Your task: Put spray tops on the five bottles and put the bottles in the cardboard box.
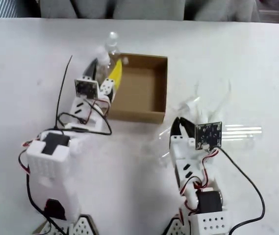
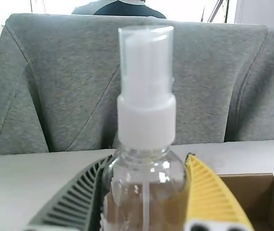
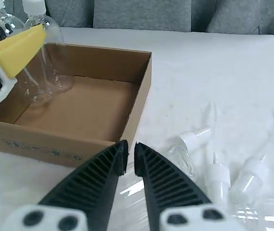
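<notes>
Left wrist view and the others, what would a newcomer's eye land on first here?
First, the clear bottle with its white spray top, gripped upright by the left end effector at the far left corner of the cardboard box. Next, the loose spray tops lying on the table right of the box, just ahead of the right end effector.

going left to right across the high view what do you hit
left gripper holding a capped bottle → cardboard box → right gripper → clear bottle lying on the table
</notes>
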Action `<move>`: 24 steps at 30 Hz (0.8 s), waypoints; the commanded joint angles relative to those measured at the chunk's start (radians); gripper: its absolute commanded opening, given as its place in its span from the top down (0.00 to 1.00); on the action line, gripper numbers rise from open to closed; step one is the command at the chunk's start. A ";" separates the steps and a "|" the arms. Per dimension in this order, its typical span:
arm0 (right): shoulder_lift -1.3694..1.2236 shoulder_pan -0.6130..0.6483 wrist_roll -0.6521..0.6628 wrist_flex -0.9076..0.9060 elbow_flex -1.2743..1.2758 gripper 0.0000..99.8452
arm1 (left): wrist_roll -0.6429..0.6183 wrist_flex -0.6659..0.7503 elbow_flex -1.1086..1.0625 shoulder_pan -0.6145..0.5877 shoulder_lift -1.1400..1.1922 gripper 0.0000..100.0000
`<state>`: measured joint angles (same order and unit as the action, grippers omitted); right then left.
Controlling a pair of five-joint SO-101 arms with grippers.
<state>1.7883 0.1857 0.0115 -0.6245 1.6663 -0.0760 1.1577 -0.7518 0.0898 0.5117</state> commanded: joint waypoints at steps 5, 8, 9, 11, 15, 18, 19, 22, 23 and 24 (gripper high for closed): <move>0.015 -0.002 0.009 0.015 0.009 0.99 | 0.008 0.021 0.078 -0.013 0.021 0.98; 0.015 -0.002 0.009 0.015 0.009 0.99 | 0.008 0.020 0.081 -0.013 0.033 0.98; 0.015 -0.002 0.009 0.015 0.009 0.99 | 0.008 0.020 0.081 -0.013 0.038 0.98; 0.015 -0.002 0.009 0.015 0.009 0.99 | 0.008 0.020 0.092 -0.012 0.045 0.98; 0.015 -0.002 0.009 0.013 0.009 0.99 | 0.008 -0.032 0.132 -0.013 0.070 0.98; 0.015 -0.002 0.009 0.013 0.011 0.99 | 0.008 -0.055 0.153 -0.013 0.079 0.97; 0.015 -0.002 0.009 0.013 0.011 0.99 | 0.008 -0.057 0.153 -0.013 0.079 0.97; 0.015 -0.002 0.009 0.013 0.011 0.99 | 0.008 -0.057 0.153 -0.013 0.081 0.97; 0.015 -0.002 0.009 0.013 0.011 0.99 | 0.008 -0.057 0.155 -0.013 0.081 0.97; 0.015 -0.002 0.009 0.013 0.011 0.99 | 0.008 -0.057 0.157 -0.013 0.081 0.97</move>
<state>1.7883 0.1857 0.0115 -0.6245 1.6678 -0.0775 1.1009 -0.6490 0.0898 0.5992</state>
